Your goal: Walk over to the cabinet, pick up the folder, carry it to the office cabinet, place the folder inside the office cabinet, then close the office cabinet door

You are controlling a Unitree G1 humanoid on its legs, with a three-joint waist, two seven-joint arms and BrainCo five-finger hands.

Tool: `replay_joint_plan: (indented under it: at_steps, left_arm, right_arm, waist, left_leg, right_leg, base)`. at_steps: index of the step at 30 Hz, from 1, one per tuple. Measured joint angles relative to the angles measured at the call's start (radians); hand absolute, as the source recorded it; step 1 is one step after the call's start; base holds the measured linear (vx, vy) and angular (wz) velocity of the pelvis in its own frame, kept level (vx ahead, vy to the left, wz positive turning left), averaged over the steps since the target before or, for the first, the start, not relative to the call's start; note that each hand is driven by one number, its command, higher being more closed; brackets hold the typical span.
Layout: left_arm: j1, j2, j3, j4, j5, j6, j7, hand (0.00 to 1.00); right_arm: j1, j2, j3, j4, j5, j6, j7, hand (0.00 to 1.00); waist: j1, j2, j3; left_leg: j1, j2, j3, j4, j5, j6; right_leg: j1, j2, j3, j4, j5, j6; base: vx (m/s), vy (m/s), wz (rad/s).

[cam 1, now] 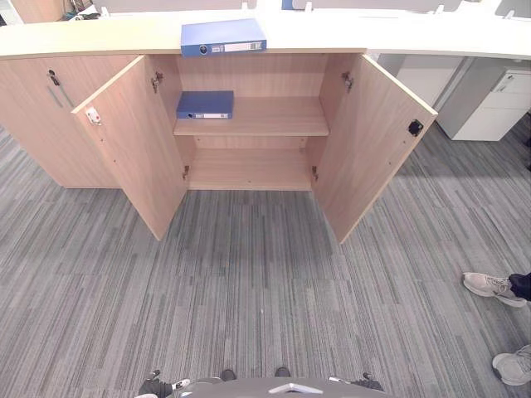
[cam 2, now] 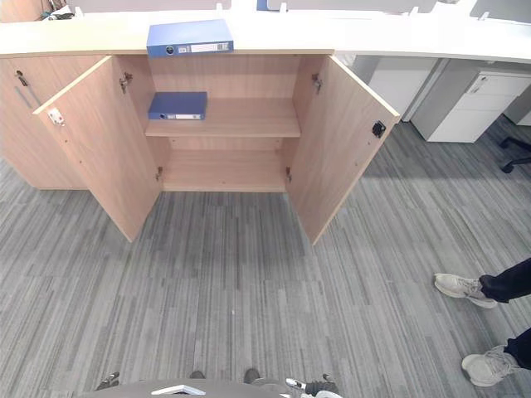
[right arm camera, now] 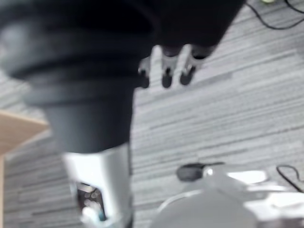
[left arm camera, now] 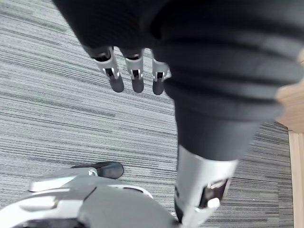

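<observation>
Blue folder [cam 1: 223,36] lies atop the cabinet [cam 1: 249,76], far from the left hand [left arm camera: 136,76] and right hand [right arm camera: 166,75], both slack-fingered and empty.

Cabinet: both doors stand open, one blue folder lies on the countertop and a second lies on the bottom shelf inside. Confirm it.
One error: the second blue folder lies on the upper shelf, at its left end, not the bottom one; the left eye view shows it. The left door and right door stand open, and the first blue folder lies on the countertop.
</observation>
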Motion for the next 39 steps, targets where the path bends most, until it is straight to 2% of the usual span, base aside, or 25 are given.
replay_joint_plan:
  at_steps: [32,39]
  left_arm:
    - [-0.001,0.004,-0.001,0.0,-0.001,-0.001,0.001,0.0]
    - [-0.008,0.005,0.0,-0.003,-0.001,-0.002,0.001,0.0]
  right_arm:
    - [0.0,0.001,-0.002,0.001,0.021,0.0,-0.001,0.0]
    - [0.001,0.001,-0.001,0.001,0.021,0.001,0.0,0.0]
  waist:
    - [0.003,-0.012,0.008]
    - [0.017,-0.015,0.008]
  left_leg:
    - [0.001,0.003,0.036,0.0,-0.007,-0.002]
    - [-0.042,-0.001,0.066,0.006,-0.024,0.009]
  right_leg:
    - [-0.006,0.003,0.034,-0.006,0.005,0.005]
    - [-0.061,-0.001,0.055,0.008,-0.003,0.017]
  base:
    - [-0.02,-0.007,-0.03]
    - [-0.01,-0.003,-0.13]
